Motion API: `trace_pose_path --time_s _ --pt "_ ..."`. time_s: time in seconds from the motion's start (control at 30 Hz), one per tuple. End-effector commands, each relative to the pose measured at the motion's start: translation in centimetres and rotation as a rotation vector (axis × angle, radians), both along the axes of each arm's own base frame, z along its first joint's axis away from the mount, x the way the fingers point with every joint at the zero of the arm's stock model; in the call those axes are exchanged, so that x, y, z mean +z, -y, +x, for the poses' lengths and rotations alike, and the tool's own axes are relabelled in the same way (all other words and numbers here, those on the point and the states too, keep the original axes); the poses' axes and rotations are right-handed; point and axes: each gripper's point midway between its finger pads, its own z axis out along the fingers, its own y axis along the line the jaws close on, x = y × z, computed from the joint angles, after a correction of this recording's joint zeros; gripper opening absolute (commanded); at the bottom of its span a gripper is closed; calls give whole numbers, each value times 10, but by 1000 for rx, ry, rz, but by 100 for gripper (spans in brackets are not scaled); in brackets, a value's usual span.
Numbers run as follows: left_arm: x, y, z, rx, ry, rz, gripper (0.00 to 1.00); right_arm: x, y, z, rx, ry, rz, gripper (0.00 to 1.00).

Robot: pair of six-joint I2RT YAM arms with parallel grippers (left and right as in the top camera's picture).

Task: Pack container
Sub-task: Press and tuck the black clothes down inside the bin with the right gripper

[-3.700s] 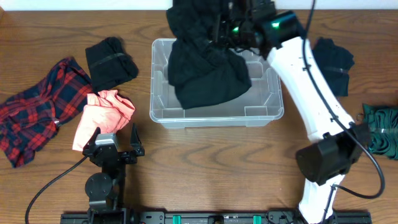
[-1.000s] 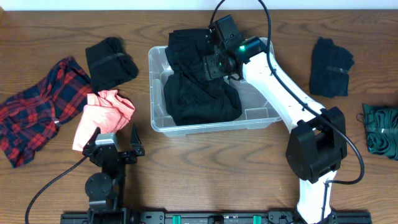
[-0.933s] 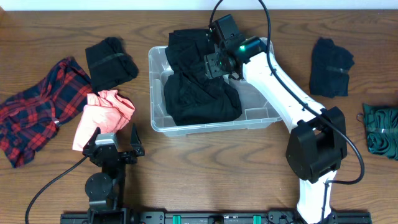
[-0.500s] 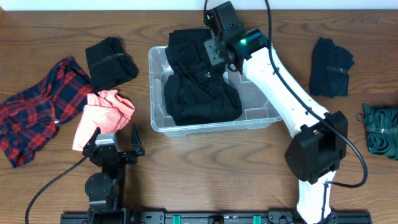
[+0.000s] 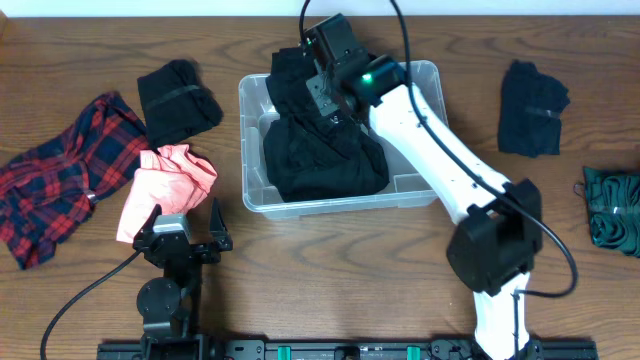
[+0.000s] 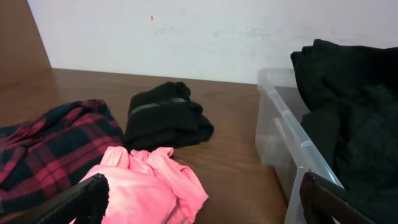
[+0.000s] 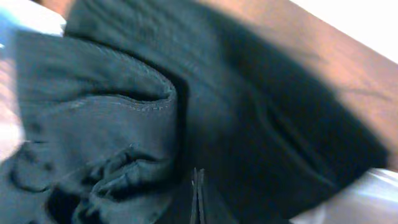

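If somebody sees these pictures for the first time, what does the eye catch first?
The large black garment heaped in the clear container in the middle stands out first, with the white right arm reaching over it. At the left lie a red plaid shirt and a pink cloth.

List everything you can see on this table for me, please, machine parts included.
container: one, clear plastic, table centre.
black garment: one, black, in the container, draped over its far rim.
folded black cloth: one, black, left of the container.
plaid shirt: one, red and dark check, far left.
pink cloth: one, pink, touching the plaid shirt.
second black cloth: one, black, right of the container.
green cloth: one, dark green, right edge.
table: one, brown wood.
left gripper: one, black, open, by the pink cloth.
right gripper: one, on a white arm, fingers together, over the black garment.
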Motion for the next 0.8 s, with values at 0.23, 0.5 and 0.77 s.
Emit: trace_pose_path --time_s 0.23,0.5,0.77 --pt "-16 -1 -1 5 -48 7 98 -144 -17 -10 54 -245 -59 1" --pt "-16 -1 -1 5 -48 7 98 -167 -14 -11 67 -274 -84 1" --pt "-16 -1 -1 5 -48 7 98 -73 -15 2 62 -177 -7 1"
